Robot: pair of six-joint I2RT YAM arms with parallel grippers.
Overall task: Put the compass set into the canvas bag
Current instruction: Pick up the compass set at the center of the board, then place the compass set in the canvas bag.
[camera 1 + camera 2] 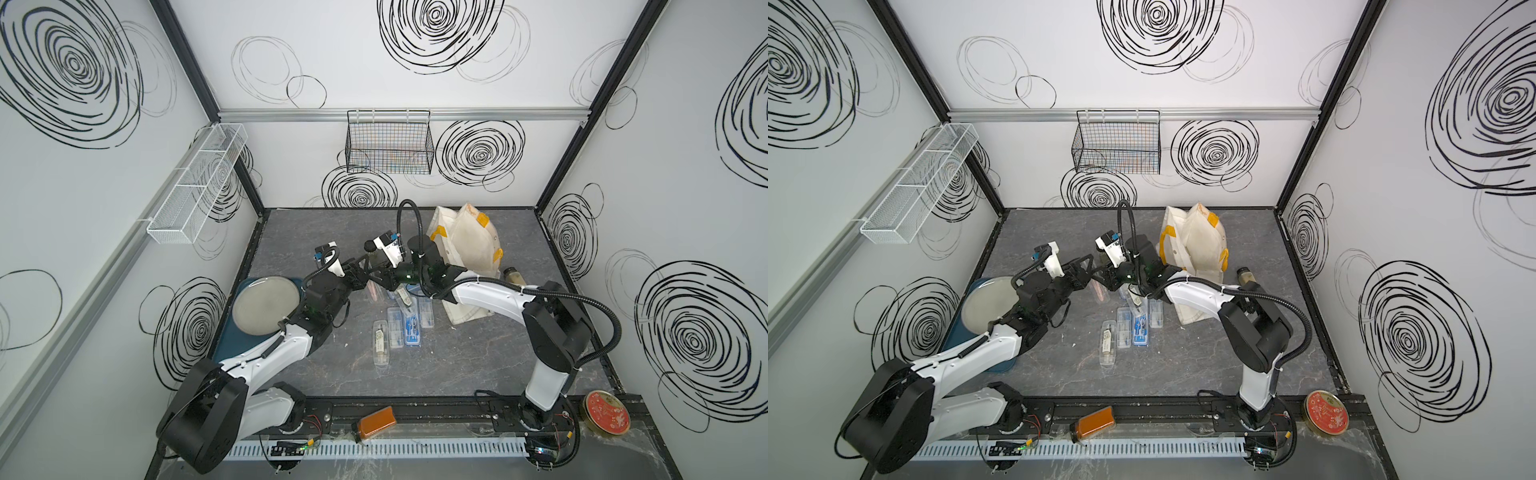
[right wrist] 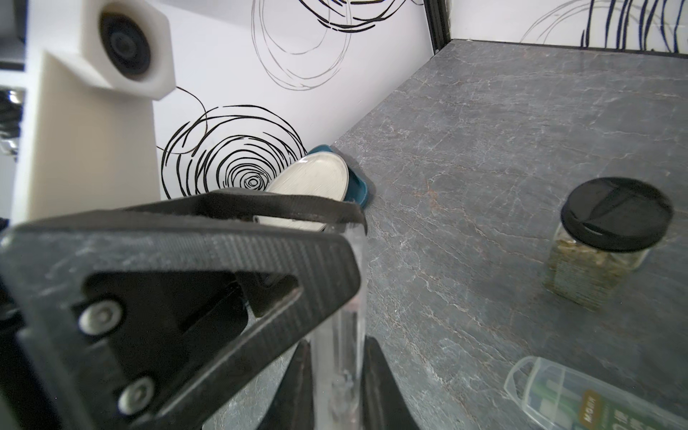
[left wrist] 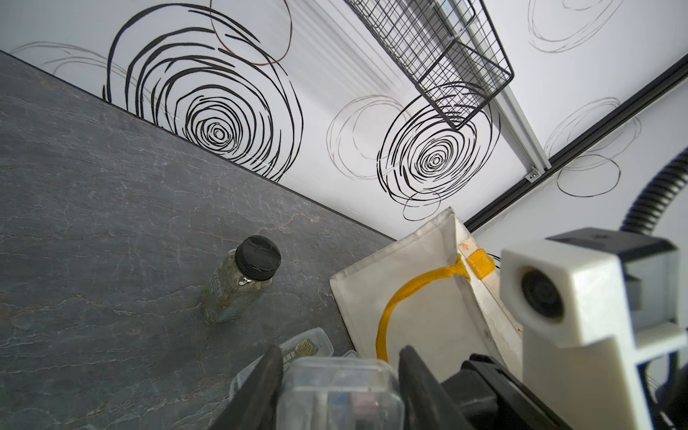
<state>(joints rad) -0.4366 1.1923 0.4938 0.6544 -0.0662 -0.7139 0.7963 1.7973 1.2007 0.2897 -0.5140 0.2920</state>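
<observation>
Currently the right gripper [image 2: 337, 357] clamps the clear plastic compass case [image 2: 352, 283] midair near the cream, yellow-handled canvas bag [image 3: 417, 283]; the left gripper [image 3: 340, 372], grip unclear, should release fully before pulling.

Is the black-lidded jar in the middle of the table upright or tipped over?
Upright: the jar stands on its base on the table, lid uppermost, in both wrist views.

Black-capped jar [image 3: 242, 283] stands upright; grey plate [image 1: 266, 305] lies on teal tray [image 1: 232, 353].
</observation>
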